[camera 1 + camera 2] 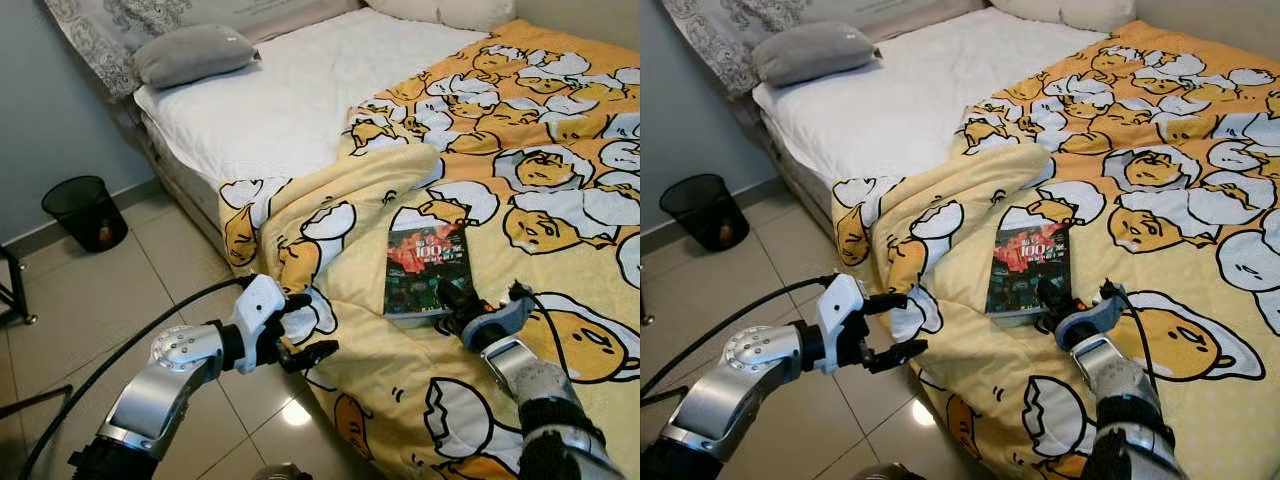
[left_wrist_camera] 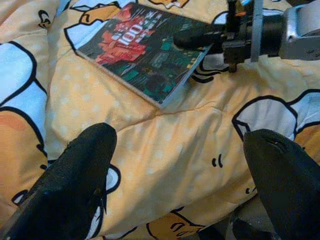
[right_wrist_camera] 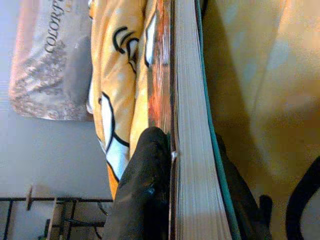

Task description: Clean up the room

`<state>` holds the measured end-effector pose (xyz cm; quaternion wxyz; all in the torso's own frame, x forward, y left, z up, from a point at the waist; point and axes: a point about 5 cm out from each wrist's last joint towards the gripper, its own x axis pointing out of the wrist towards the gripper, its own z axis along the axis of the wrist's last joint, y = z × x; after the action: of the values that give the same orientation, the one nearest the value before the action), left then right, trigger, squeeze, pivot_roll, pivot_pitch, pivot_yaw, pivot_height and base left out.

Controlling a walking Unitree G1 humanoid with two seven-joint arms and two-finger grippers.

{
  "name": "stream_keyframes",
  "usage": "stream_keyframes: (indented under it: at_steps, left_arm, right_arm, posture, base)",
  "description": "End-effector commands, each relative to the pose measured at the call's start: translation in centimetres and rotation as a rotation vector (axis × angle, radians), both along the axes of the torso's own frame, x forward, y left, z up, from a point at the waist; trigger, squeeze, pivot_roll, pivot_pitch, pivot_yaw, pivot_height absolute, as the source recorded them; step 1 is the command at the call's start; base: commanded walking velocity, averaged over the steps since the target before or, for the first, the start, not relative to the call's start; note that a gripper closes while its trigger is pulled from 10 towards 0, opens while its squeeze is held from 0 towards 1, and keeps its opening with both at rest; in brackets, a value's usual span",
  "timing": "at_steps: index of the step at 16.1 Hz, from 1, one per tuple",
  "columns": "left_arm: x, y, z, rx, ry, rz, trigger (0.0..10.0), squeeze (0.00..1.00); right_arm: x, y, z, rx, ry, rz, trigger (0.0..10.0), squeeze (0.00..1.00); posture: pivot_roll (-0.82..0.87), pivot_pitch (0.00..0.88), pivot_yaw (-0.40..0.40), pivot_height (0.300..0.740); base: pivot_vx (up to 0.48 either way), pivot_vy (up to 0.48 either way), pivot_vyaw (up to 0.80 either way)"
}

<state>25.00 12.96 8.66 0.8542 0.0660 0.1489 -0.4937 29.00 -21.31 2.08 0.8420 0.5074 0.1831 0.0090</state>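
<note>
We see a flat, glossy book (image 1: 426,272) on the soft quilted blanket (image 1: 520,200); the right hand (image 1: 462,308) pinches its 5 o'clock corner. The left hand (image 1: 300,330) hovers with fingers spread.

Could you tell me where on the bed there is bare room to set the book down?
The white sheet between the grey pillow and the blanket lies bare. The blanket is crowded by the book, where the right gripper grips it.
</note>
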Motion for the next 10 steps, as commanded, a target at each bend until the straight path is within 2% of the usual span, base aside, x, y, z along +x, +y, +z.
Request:
stream_keyframes:
  at_steps: [1,2,3,4,5,6,7,8,9,10]
  left_arm:
    - [0.2,0.8,0.5,0.011,-0.025,0.023,10.0,0.14]
    - [0.5,1.2,0.7,0.014,-0.056,0.081,10.0,0.14]
    - [1.1,2.0,1.0,0.036,-0.105,0.201,10.0,0.13]
    - [1.7,2.4,1.5,0.039,-0.159,0.309,10.0,0.12]
    - [2.1,2.7,2.0,0.038,-0.208,0.391,10.0,0.11]
    - [2.2,2.9,2.2,0.046,-0.233,0.434,10.0,0.08]
    - [2.1,3.1,2.3,0.069,-0.264,0.483,10.0,0.04]
    - [2.1,2.9,2.3,0.094,-0.3,0.516,10.0,0.0]
    - [2.0,2.8,2.3,0.104,-0.321,0.531,10.0,0.0]
    - [2.1,2.6,2.3,0.084,-0.338,0.608,10.0,0.0]
  right_arm:
    - [0.6,0.0,1.1,0.01,-0.057,-0.003,0.0,0.0]
    - [0.5,-0.4,2.2,-0.021,-0.118,-0.022,0.0,0.0]
    - [0.0,-1.1,3.9,-0.087,-0.175,-0.056,0.0,0.0]
    - [-0.3,-1.9,5.7,-0.173,-0.224,-0.107,0.0,0.0]
    - [-0.6,-2.9,7.9,-0.309,-0.271,-0.199,0.0,0.0]
    - [-0.7,-3.1,9.0,-0.429,-0.291,-0.227,2.6,0.0]
    - [-1.0,-3.1,10.2,-0.623,-0.304,-0.246,10.0,0.0]
    - [-1.3,-2.5,10.4,-0.792,-0.275,-0.237,10.0,0.0]
    - [-1.4,-2.2,10.5,-0.858,-0.261,-0.23,10.0,0.0]
    - [-2.2,-0.8,10.3,-0.903,-0.236,-0.24,10.0,0.0]
  posture:
    - [-0.05,0.0,0.107,0.74]
    - [-0.06,0.0,0.105,0.74]
    - [-0.06,0.0,0.106,0.74]
    - [-0.07,0.0,0.11,0.74]
    - [-0.08,0.0,0.118,0.74]
    - [-0.09,0.0,0.124,0.74]
    - [-0.1,0.0,0.132,0.74]
    - [-0.1,0.0,0.132,0.74]
    - [-0.1,0.0,0.132,0.74]
    - [-0.1,0.0,0.123,0.74]
  base:
    - [0.0,0.0,0.0]
    - [0.0,0.0,0.0]
    - [0.0,0.0,0.0]
    - [0.0,0.0,0.0]
    - [0.0,0.0,0.0]
    - [0.0,0.0,0.0]
    - [0.0,0.0,0.0]
    - [0.0,0.0,0.0]
    - [0.0,0.0,0.0]
    - [0.0,0.0,-0.76]
